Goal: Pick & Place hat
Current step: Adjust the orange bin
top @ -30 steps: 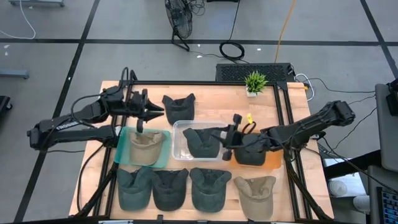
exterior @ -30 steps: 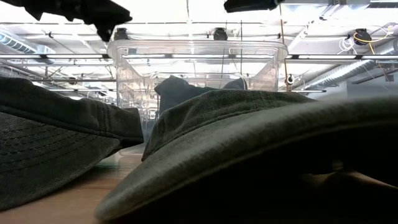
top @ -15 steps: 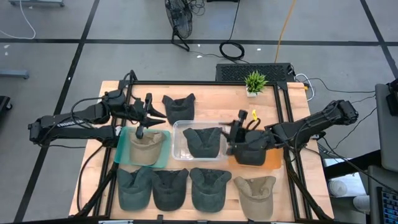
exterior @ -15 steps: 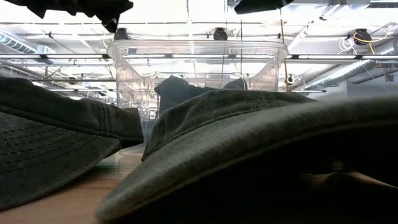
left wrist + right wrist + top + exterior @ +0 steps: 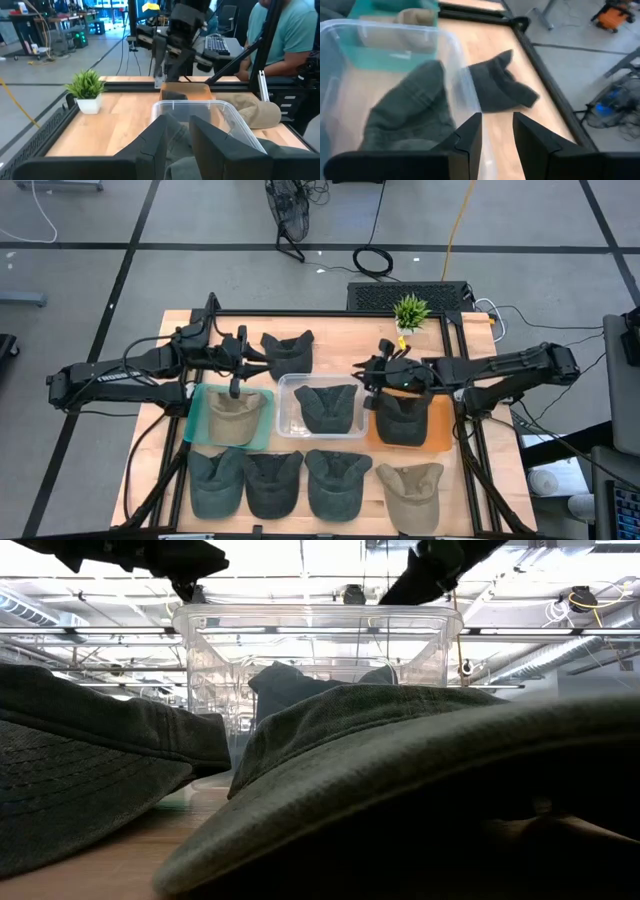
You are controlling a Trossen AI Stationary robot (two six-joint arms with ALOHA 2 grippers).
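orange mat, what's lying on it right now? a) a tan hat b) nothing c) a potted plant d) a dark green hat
d: in the high view a dark green hat lies on the orange mat, with the right tool off it by the clear bin; the tan hats sit elsewhere, and the plant stands at the table's far edge.
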